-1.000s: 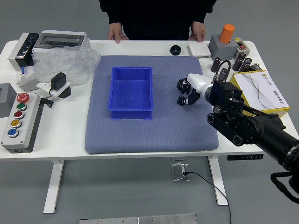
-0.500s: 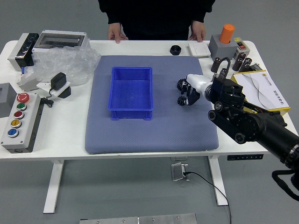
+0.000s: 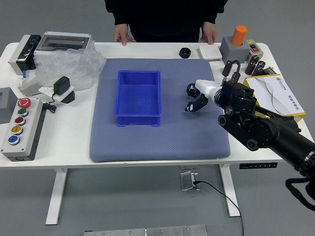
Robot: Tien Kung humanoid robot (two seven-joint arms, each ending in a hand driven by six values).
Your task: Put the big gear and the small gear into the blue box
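Head view: my right hand [image 3: 206, 89] is over the mat [image 3: 152, 147], right of the blue box [image 3: 138, 119].
Fingers: open; holding or not, I cannot tell.
Pick: I should seat the grip evenly, avoid nudging the neighbour, then lift above the box wall.
Gear [image 3: 192, 89]: black, knobbly rim, on the mat; the other seems hidden behind my hand; sizes unclear.
Person's hands [image 3: 123, 33]: at the far edge, idle.

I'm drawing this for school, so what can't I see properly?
All in the head view:
The upper gear: partly covered by the right hand.
The person's head: cut off by the top edge.
The robot's left hand: outside the picture.
Writing on the yellow-edged box: too small.
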